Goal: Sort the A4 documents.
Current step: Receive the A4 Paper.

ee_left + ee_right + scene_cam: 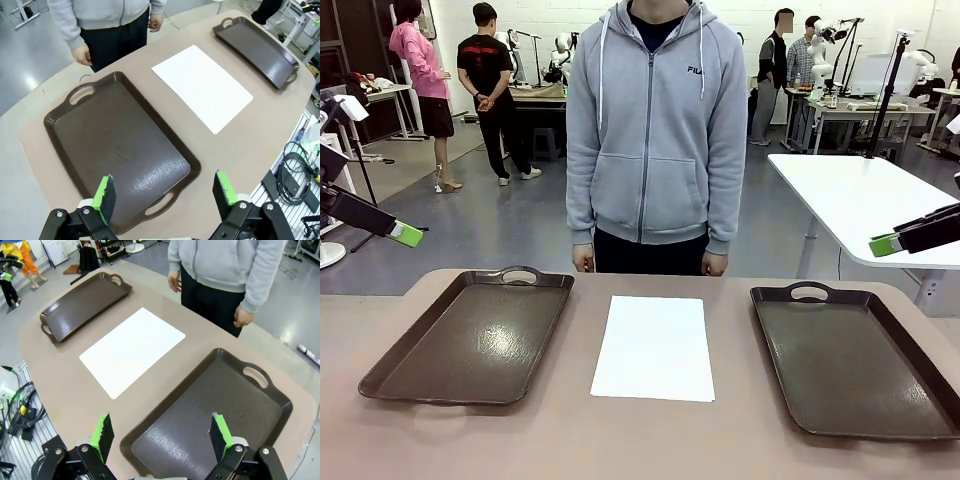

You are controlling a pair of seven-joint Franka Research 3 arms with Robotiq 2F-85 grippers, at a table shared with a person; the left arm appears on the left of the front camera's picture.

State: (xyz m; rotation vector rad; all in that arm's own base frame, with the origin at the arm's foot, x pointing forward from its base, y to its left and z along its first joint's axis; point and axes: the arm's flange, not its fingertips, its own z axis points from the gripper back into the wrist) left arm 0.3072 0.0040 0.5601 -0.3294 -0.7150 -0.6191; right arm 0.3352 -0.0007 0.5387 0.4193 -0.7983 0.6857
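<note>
The left hand stands wide and empty, raised over the near end of the left brown tray. The right hand is just as wide and empty above the right brown tray. Between the trays, touching neither, the A4 documents lie flat on the table; whether one sheet or several, I cannot tell. A person stands at the far edge.

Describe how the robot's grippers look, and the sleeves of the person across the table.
The left gripper and right gripper match: black two-finger bodies with visible bolts, each finger tipped by a bright green pad. The person wears a light grey zip hoodie with long sleeves and white drawstrings.
</note>
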